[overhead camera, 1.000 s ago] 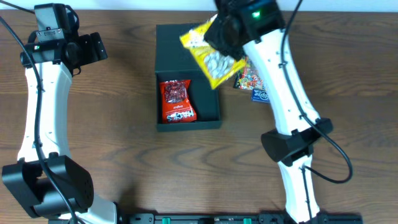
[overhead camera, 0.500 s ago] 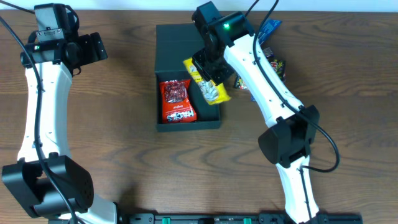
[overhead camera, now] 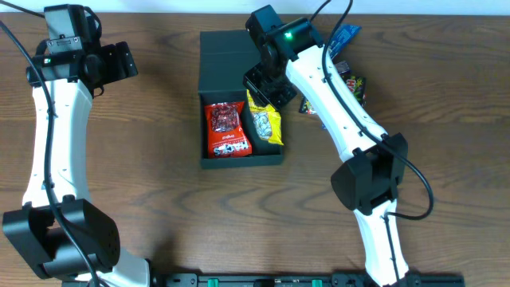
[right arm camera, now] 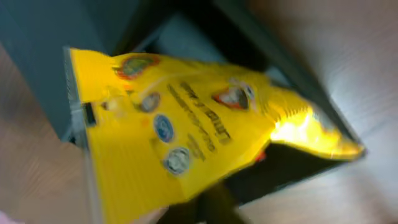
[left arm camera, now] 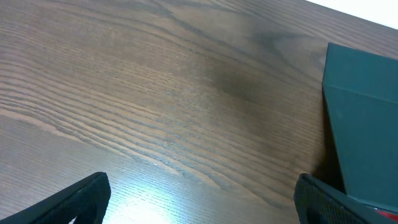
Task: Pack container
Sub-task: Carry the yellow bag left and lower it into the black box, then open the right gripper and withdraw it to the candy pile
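The container [overhead camera: 231, 56] is a dark grey-green box, open, with its flap lid lying flat at the far side. A red packet [overhead camera: 226, 128] lies in its left half. In the right half a yellow packet [overhead camera: 264, 125] lies beside the red one, and it fills the blurred right wrist view [right arm camera: 199, 124]. My right gripper [overhead camera: 267, 88] hangs over the yellow packet's far end, its jaws hidden from above and smeared in the wrist view. My left gripper [overhead camera: 121, 60] hovers wide open far to the left, over bare wood [left arm camera: 202, 186], with the container's wall [left arm camera: 367, 124] at its right.
Several colourful packets lie on the table right of the container: a blue one [overhead camera: 344, 37] and dark ones [overhead camera: 354, 84] [overhead camera: 312, 104]. The right arm [overhead camera: 343, 119] stretches across them from the front. The left arm [overhead camera: 52, 135] stands along the left edge.
The right arm swung in and lowered the yellow packet from above the container's rim into its right half, beside the red packet. The left arm has not moved.
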Controlling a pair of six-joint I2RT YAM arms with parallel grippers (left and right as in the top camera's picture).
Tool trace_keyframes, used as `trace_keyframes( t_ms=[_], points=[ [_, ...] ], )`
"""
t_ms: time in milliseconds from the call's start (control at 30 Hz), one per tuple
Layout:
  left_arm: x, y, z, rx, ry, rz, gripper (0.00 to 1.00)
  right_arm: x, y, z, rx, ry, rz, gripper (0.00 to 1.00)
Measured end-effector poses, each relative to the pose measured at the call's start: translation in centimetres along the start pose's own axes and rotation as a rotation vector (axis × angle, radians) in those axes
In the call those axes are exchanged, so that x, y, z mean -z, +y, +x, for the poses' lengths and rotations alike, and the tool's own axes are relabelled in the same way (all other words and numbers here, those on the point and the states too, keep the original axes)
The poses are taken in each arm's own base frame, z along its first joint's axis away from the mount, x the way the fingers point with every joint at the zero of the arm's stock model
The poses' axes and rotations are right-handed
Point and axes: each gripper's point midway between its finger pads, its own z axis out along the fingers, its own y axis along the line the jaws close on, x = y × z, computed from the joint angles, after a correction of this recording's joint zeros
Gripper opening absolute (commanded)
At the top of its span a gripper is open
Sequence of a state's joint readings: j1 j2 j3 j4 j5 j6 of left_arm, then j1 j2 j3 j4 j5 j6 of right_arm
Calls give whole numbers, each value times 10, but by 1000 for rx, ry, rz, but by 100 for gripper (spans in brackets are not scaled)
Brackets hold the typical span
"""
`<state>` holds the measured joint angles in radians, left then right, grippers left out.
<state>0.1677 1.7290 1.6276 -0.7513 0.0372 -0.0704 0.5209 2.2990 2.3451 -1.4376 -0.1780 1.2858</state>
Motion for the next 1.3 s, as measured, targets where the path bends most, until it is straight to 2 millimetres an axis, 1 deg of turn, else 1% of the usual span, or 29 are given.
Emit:
trace_keyframes(
  t_ms=[33, 100, 133, 167, 200, 267, 300, 400, 600, 633, 700, 767, 800, 833, 867, 933, 1067, 1133, 1167, 1300],
  points=[
    [0, 0, 0, 0, 0, 0, 95, 0, 2, -2, 41, -9, -9, 50],
    [0, 0, 0, 0, 0, 0, 95, 0, 5, -5, 169, -25, -15, 66],
    [0, 0, 0, 0, 0, 0, 95, 1, 5, -5, 226, -31, -16, 78],
    [0, 0, 0, 0, 0, 0, 95, 2, 6, -6, 280, -33, -19, 88],
    [0, 0, 0, 0, 0, 0, 95, 3, 8, -6, 332, -37, -25, 91],
    [0, 0, 0, 0, 0, 0, 96, 8, 11, -4, 444, -38, -40, 94],
    [0, 0, 0, 0, 0, 0, 95, 12, 13, -3, 515, -39, -48, 99],
    [0, 0, 0, 0, 2, 0, 95, 22, 13, -3, 670, -52, -47, 99],
    [0, 0, 1, 0, 4, -1, 95, 26, -4, -24, 840, -147, 88, 99],
    [0, 0, 1, 0, 4, -1, 95, 26, -4, -26, 862, -159, 98, 94],
    [0, 0, 1, 0, 4, -1, 95, 27, -2, -31, 919, -182, 106, 68],
    [0, 0, 1, 0, 4, -1, 95, 27, 5, -34, 968, -205, 96, 39],
    [0, 0, 1, 0, 4, -1, 95, 26, 9, -35, 998, -216, 87, 20],
    [0, 0, 1, 0, 4, -1, 95, 24, 12, -36, 1023, -224, 80, 2],
    [0, 0, 1, 0, 5, -1, 96, 21, 15, -38, 1050, -232, 74, 1],
    [0, 0, 1, 0, 5, -1, 95, 11, 15, -40, 1078, -229, 80, 1],
    [0, 0, 2, 0, 8, -1, 95, -26, -3, -41, 1079, -168, 136, 1],
    [0, 0, 2, 0, 7, -2, 95, -40, -11, -42, 1077, -147, 156, 2],
    [0, 0, 2, 0, 8, -2, 95, -47, -12, -43, 1076, -146, 157, 2],
    [0, 1, 2, 0, 7, -4, 96, -62, -9, -47, 1074, -167, 139, 2]
  ],
)
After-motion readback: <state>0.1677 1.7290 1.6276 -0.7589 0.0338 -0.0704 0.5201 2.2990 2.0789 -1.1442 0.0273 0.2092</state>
